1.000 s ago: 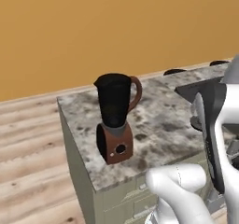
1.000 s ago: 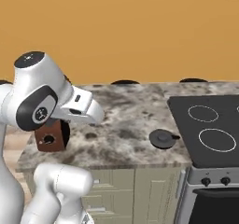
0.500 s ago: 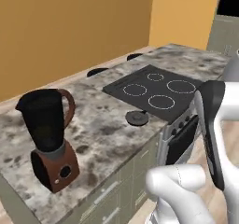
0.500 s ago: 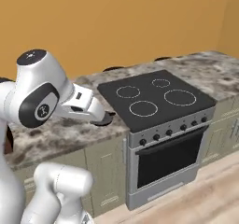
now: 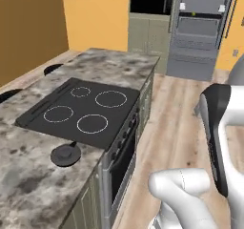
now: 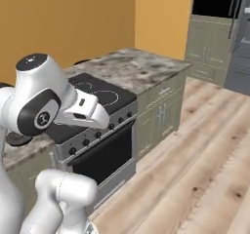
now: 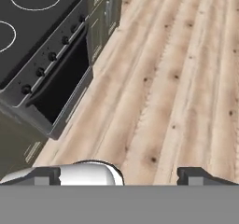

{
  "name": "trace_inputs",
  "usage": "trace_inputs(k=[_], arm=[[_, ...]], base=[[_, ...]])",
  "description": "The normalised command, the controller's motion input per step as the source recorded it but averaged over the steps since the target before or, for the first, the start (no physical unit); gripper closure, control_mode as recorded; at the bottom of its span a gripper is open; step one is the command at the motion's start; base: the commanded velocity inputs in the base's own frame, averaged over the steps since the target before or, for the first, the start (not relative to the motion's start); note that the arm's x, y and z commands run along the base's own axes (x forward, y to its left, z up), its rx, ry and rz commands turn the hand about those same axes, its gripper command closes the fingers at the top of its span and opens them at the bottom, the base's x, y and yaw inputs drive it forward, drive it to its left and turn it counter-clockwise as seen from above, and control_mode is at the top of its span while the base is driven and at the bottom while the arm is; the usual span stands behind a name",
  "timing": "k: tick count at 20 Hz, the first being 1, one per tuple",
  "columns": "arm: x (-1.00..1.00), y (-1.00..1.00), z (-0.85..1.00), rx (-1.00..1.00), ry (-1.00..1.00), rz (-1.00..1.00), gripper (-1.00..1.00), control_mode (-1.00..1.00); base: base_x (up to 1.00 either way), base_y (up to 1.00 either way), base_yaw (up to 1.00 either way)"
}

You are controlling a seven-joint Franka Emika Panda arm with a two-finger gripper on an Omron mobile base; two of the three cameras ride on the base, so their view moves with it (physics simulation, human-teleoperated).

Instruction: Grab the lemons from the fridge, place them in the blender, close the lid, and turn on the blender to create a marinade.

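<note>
Pincer (image 7: 119, 174) released, empty, pointed at the floor: base transit pose. Fridge (image 5: 200, 30) ahead, open for lemons; lid (image 5: 66, 154) parked on bench (image 5: 28, 185).

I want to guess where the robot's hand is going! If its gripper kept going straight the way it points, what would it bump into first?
Probably the wooden floor. The open gripper points down at bare planks beside the oven; nothing seems to be in the way.

Below the pincer (image 7: 120, 174), pale plank wood floor (image 7: 177, 87); beside it matt black glass stovetop (image 5: 81, 111), mottled stone counter (image 5: 114, 66).
</note>
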Motion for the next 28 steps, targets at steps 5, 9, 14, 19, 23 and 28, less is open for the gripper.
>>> trace_inputs(k=[5, 9, 14, 19, 23, 28], arm=[[0.00, 0.00, 0.00, 0.00, 0.00, 0.00, -1.00, 1.00], [0.00, 0.00, 0.00, 0.00, 0.00, 0.00, -1.00, 1.00], [0.00, 0.00, 0.00, 0.00, 0.00, 0.00, -1.00, 1.00], [0.00, 0.00, 0.00, 0.00, 0.00, 0.00, -1.00, 1.00], [0.00, 0.00, 0.00, 0.00, 0.00, 0.00, -1.00, 1.00], [0.00, 0.00, 0.00, 0.00, 0.00, 0.00, -1.00, 1.00]], base=[[0.98, -0.44, -0.43], [1.00, -0.03, -0.35], [1.00, -0.19, -0.36], [1.00, -0.29, -0.27], [1.00, 0.00, -0.05], [1.00, 0.00, 0.00]])
